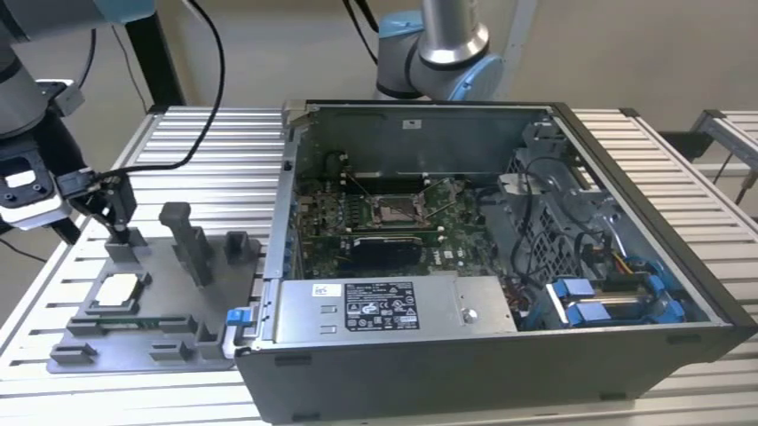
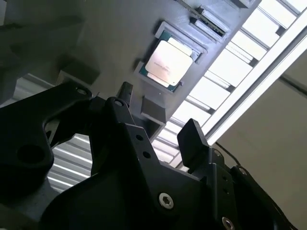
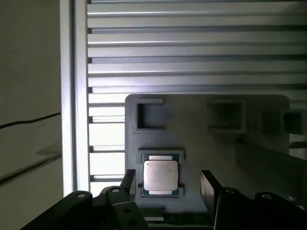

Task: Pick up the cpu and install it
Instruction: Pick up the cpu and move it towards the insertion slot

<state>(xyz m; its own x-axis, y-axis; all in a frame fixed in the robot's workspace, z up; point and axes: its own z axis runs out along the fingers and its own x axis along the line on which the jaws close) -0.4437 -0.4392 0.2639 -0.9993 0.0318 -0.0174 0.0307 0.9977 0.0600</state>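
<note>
The cpu (image 1: 119, 289) is a small square chip with a silvery top, lying flat in a recess of the grey tray (image 1: 142, 351) at the exterior view's left. In both wrist views the cpu (image 3: 161, 176) (image 2: 168, 62) sits in its green-edged pocket. My gripper (image 1: 117, 229) hangs above the tray's far end, open and holding nothing. In the first wrist view my gripper (image 3: 167, 176) has one black finger (image 3: 127, 182) to each side of the chip, well above it. The second wrist view shows my gripper (image 2: 158, 115) short of the chip.
An open computer case (image 1: 640, 346) fills the middle and the exterior view's right, with the motherboard socket (image 1: 395, 210) lying open inside. A silver power-supply box (image 1: 391, 306) sits at its near edge. Grey upright blocks (image 1: 190, 240) stand on the tray. The ribbed metal table (image 1: 213, 151) lies underneath.
</note>
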